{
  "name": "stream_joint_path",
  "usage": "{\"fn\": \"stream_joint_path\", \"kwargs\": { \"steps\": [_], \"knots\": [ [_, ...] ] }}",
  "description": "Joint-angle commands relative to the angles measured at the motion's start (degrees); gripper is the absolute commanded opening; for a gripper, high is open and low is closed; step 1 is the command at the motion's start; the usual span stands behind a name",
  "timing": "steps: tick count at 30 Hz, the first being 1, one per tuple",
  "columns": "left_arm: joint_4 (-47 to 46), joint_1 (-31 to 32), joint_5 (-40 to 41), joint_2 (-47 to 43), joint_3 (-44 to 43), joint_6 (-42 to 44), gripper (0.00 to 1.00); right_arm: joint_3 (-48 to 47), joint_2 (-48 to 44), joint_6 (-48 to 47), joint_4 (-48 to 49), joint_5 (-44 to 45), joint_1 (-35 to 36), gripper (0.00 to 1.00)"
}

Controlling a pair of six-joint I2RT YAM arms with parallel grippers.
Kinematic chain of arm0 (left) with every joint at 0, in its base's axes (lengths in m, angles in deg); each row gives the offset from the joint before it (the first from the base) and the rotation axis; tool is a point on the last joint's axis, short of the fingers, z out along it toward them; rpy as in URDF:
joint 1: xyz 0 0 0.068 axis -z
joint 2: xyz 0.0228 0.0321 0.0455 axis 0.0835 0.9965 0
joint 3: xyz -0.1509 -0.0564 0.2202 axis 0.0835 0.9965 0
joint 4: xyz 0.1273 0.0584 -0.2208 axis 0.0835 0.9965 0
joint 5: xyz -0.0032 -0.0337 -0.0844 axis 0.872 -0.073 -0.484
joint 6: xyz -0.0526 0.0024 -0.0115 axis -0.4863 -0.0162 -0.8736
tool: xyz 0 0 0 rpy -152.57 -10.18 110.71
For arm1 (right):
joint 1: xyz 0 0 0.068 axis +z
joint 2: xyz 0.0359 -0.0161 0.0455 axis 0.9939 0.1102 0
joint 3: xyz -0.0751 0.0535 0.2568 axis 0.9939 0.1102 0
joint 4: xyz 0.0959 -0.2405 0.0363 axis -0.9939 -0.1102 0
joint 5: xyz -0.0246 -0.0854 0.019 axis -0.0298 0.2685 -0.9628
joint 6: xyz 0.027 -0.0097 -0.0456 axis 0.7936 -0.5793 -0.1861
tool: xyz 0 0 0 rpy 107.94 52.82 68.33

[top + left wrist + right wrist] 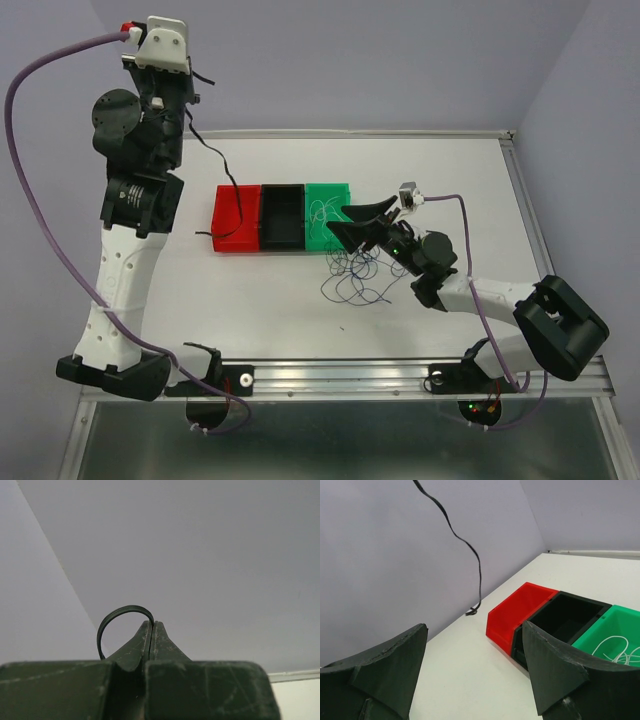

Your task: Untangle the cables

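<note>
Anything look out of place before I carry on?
Yes: the left end effector is shut on a black cable and held high, so the cable's end dangles by the red bin. A tangle of thin cables lies loose beside the green bin.

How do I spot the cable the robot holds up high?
Over the table's left side, the left gripper is raised, jaws shut. The black cable hangs from it towards the red bin. It dangles alone; the other cables lie tangled by the green bin.

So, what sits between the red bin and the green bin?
A black bin, directly flanked by the red bin and the green bin; the top view shows it.
</note>
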Motion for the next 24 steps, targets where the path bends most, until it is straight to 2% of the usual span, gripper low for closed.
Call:
{"fn": "stream_joint_path", "kwargs": {
  "steps": [1,4,7,10,15,24],
  "knots": [
    [-3.55,-0.65,-1.64,0.1,-2.6,-1.03,0.0,-2.41,-1.44,-1.29,0.75,0.62,0.14,0.82],
    [-4.08,-0.73,-1.91,3.25,-3.11,-0.94,0.0,-2.5,-1.44,-1.29,0.66,0.62,0.05,0.82],
    [-2.68,-1.61,-0.86,7.38,-8.72,-1.12,0.0,-2.59,-1.18,-1.21,0.75,0.71,0.05,0.82],
    [-2.32,-3.19,-1.29,8.89,-10.59,-1.64,0.0,-2.59,-1.27,-1.21,0.66,0.62,0.05,0.82],
    [-4.78,-5.92,-4.1,8.37,-5.77,-3.66,0.0,-1.71,-2.58,-1.21,0.66,0.53,0.05,0.82],
    [-7.94,-8.73,-10.7,3.8,7.94,-6.21,0.0,-0.92,-3.99,-1.82,0.48,1.32,0.05,0.82]
  ]
}}
